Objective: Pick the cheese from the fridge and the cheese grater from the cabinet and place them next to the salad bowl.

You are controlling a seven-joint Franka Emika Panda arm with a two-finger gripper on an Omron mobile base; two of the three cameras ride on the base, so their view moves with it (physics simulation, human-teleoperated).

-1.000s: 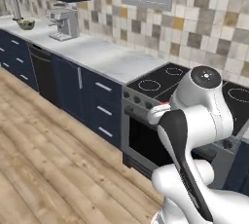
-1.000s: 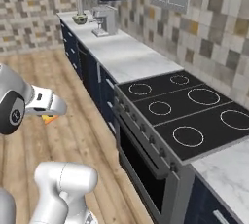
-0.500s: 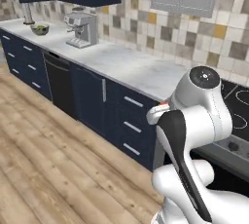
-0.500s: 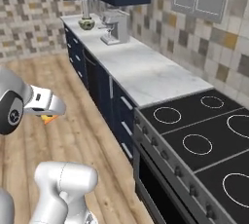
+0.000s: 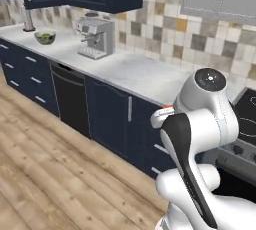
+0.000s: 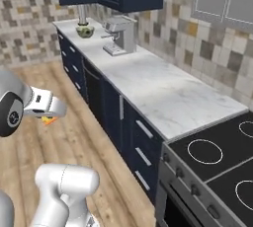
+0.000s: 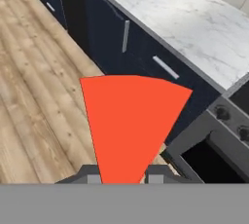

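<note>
The salad bowl (image 5: pixel 45 37) sits on the counter (image 5: pixel 145 76), well left of the coffee machine (image 5: pixel 95 37).

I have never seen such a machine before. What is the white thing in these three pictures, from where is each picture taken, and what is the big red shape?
The white thing is a robot arm on a base that can drive, in a rendered kitchen. Two pictures come from cameras on the base, behind the arm on its left and right sides. The third comes from a camera on the hand, looking along the gripper. The red shape is the cheese, a wedge held between the two fingers, seen from very near; in the right base view it is a small orange tip. On the marble counter stand a silver coffee machine and, further along, the salad bowl.
</note>
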